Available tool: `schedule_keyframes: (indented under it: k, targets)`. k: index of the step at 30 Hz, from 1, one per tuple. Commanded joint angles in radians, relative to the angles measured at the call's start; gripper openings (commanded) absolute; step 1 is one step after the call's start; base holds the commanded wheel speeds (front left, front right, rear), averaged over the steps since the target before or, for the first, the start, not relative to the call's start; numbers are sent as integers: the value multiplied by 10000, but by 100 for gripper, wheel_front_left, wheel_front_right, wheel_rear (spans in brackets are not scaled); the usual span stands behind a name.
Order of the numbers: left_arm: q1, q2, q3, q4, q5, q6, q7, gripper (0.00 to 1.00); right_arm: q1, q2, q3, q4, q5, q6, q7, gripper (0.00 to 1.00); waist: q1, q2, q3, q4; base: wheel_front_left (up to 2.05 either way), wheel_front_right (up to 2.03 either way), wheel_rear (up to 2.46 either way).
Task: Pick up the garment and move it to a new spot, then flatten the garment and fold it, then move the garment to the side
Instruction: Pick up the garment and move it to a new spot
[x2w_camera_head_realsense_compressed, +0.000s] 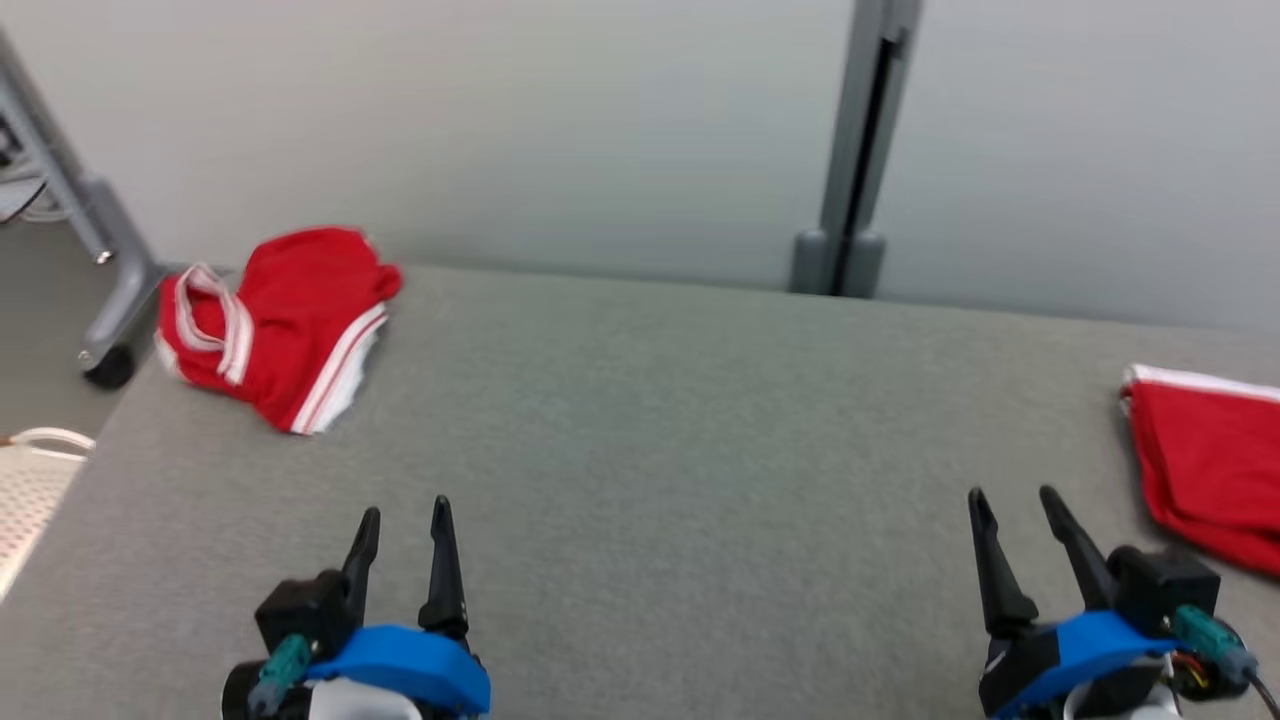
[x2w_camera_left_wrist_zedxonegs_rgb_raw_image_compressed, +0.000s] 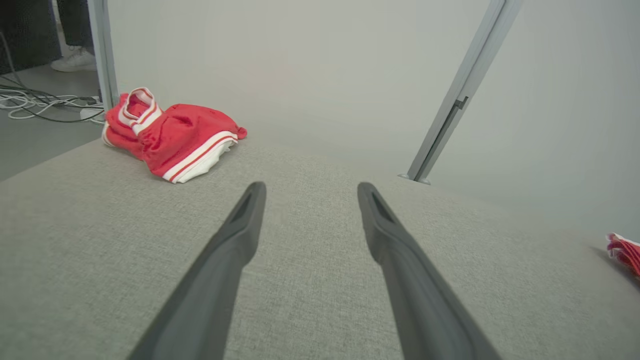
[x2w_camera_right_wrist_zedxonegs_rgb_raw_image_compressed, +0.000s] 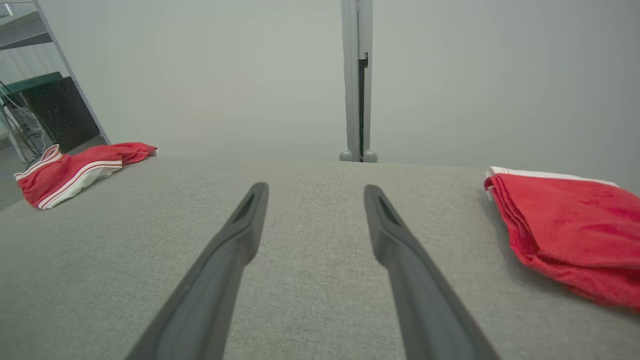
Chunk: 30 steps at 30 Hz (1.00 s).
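Note:
A crumpled red garment (x2w_camera_head_realsense_compressed: 285, 320) with white stripes lies bunched at the far left corner of the grey table (x2w_camera_head_realsense_compressed: 650, 420); it also appears in the left wrist view (x2w_camera_left_wrist_zedxonegs_rgb_raw_image_compressed: 175, 132) and the right wrist view (x2w_camera_right_wrist_zedxonegs_rgb_raw_image_compressed: 75, 170). A second red garment (x2w_camera_head_realsense_compressed: 1210, 465), folded flat, rests at the table's right edge, close to my right gripper (x2w_camera_right_wrist_zedxonegs_rgb_raw_image_compressed: 570, 230). My left gripper (x2w_camera_head_realsense_compressed: 405, 520) hovers open near the front left, well short of the crumpled garment. My right gripper (x2w_camera_head_realsense_compressed: 1010, 505) stands open at the front right, just left of the folded garment. Both hold nothing.
A grey partition wall with an upright post (x2w_camera_head_realsense_compressed: 855, 150) stands behind the table. A wheeled grey frame leg (x2w_camera_head_realsense_compressed: 100, 260) is beyond the left corner, cables (x2w_camera_left_wrist_zedxonegs_rgb_raw_image_compressed: 35, 102) lie on the floor there, and a white perforated basket (x2w_camera_head_realsense_compressed: 30, 490) sits left of the table.

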<state>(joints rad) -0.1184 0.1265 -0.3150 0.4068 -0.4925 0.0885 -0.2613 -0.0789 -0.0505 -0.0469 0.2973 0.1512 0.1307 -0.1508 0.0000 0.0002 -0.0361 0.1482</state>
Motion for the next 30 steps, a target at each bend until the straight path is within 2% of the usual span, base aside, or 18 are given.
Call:
schedule_keyframes:
  k: [1,9,16,20,30]
  targets:
    - [-114,66,14,-49,-10,49,-27,100,-2,-3,34,-82,12,1,-54,100,0,-2,175,382,0,0,0]
    - [-165,142,177,-223,-96,85,-35,100,-123,-8,280,-143,179,1,1,100,0,-2,177,2214,0,0,0]
    - [18,141,287,-356,-191,114,-41,100,-194,-14,365,-239,237,1,110,100,0,-2,195,3374,0,0,0]
    - [70,153,370,-431,-246,161,-44,100,-268,-14,544,-297,271,1,160,100,0,-2,297,3664,0,0,0]
    - [232,112,569,-530,-198,169,-49,100,-395,-15,568,-385,152,1,293,100,0,-2,531,3721,0,0,0]
